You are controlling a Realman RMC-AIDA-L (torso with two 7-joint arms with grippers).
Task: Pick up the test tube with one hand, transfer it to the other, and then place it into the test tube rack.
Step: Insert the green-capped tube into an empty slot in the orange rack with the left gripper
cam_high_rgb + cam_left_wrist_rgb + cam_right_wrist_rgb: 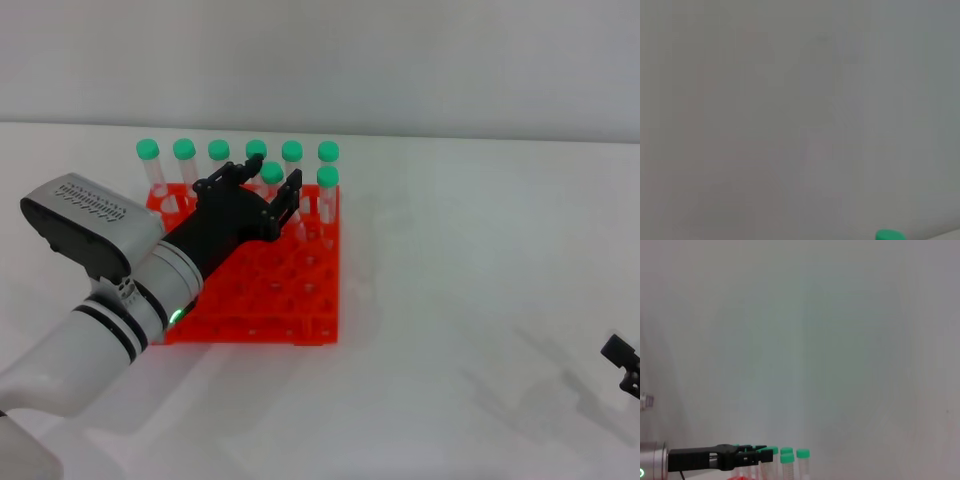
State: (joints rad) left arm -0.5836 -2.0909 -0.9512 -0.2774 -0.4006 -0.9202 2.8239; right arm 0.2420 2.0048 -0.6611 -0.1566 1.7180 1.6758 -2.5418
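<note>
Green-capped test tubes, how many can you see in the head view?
8 green-capped test tubes: six along the far row of the orange-red test tube rack, two one row nearer, one of them at the left gripper. The gripper may hide more.

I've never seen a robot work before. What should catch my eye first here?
The bright orange-red rack on the white table, with green-capped tubes standing along its far side. The left gripper reaches over it, its black fingers around one tube in the second row. The right gripper sits at the table's right edge, barely in view.
</note>
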